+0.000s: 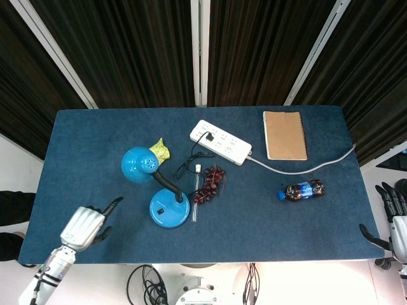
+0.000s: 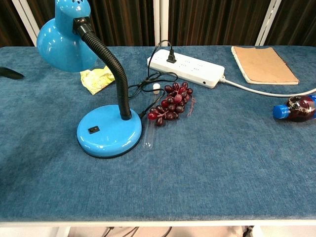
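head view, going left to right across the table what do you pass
left hand → blue desk lamp → bunch of grapes → power strip → brown notebook → cola bottle → right hand

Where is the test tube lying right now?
The test tube lies flat near the table's middle, between the blue lamp base and the grapes, touching the base's right edge in the chest view.
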`<action>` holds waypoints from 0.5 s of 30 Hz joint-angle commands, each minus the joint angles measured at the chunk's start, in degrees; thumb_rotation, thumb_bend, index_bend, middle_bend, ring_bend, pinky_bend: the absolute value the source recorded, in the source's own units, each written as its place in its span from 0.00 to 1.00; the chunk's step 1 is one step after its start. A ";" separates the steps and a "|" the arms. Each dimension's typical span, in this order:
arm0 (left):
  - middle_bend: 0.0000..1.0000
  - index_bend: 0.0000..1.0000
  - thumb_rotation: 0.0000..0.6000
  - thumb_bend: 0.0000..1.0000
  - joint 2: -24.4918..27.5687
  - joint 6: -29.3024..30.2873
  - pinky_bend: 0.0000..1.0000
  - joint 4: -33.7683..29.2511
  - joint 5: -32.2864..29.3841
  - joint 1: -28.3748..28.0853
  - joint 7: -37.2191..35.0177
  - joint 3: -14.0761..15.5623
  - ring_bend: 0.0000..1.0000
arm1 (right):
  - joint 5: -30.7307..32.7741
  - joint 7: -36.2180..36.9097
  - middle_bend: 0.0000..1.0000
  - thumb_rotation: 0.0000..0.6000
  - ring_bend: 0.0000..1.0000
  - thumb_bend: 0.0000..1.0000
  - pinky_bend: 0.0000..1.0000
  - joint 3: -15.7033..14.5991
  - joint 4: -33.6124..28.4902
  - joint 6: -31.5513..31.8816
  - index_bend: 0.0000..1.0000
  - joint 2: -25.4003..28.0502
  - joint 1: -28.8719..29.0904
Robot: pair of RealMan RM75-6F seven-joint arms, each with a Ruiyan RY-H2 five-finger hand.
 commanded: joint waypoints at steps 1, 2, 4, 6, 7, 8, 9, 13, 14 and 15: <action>0.74 0.08 1.00 0.37 -3.78 -4.66 0.67 -0.85 -2.03 -3.09 4.22 -0.66 0.69 | 0.10 0.04 0.00 1.00 0.00 0.18 0.00 0.02 0.00 -0.10 0.00 0.06 0.02; 0.74 0.08 1.00 0.37 -4.35 -5.48 0.67 -0.87 -2.58 -3.59 4.86 -0.83 0.69 | 0.19 0.10 0.00 1.00 0.00 0.18 0.00 0.04 0.01 -0.17 0.00 0.10 0.02; 0.74 0.08 1.00 0.37 -5.43 -7.28 0.67 -0.76 -3.92 -4.66 6.13 -1.11 0.69 | 0.41 0.33 0.00 1.00 0.00 0.18 0.00 0.10 0.13 -0.25 0.00 0.17 -0.01; 0.74 0.08 1.00 0.37 -6.20 -8.77 0.67 -0.59 -5.31 -5.50 7.09 -1.25 0.69 | 0.67 0.72 0.00 1.00 0.00 0.18 0.00 0.16 0.39 -0.30 0.00 0.20 -0.08; 0.74 0.09 1.00 0.37 -6.48 -9.23 0.67 -0.51 -5.81 -5.78 7.38 -1.26 0.69 | 0.79 0.91 0.00 1.00 0.00 0.18 0.00 0.19 0.49 -0.33 0.00 0.21 -0.11; 0.74 0.08 1.00 0.37 -6.72 -9.60 0.67 -0.42 -6.26 -6.00 7.62 -1.23 0.69 | 0.90 1.10 0.00 1.00 0.00 0.18 0.00 0.22 0.60 -0.37 0.00 0.21 -0.12; 0.74 0.08 1.00 0.37 -7.02 -9.98 0.67 -0.28 -6.80 -6.26 7.84 -1.20 0.69 | 1.03 1.32 0.00 1.00 0.00 0.18 0.00 0.26 0.74 -0.45 0.00 0.19 -0.13; 0.75 0.08 1.00 0.38 -7.88 -10.72 0.67 0.43 -8.14 -6.87 8.23 -0.95 0.69 | 1.22 1.67 0.00 1.00 0.00 0.18 0.00 0.26 1.08 -0.92 0.00 0.04 0.00; 0.75 0.08 1.00 0.38 -8.04 -10.82 0.67 0.63 -8.39 -6.96 8.26 -0.86 0.69 | 1.24 1.72 0.00 1.00 0.00 0.18 0.00 0.25 1.11 -1.01 0.00 0.02 0.03; 0.75 0.08 1.00 0.38 -8.23 -10.91 0.67 0.86 -8.61 -7.09 8.25 -0.73 0.69 | 1.31 1.75 0.00 1.00 0.00 0.18 0.00 0.26 1.11 -1.11 0.00 -0.02 0.06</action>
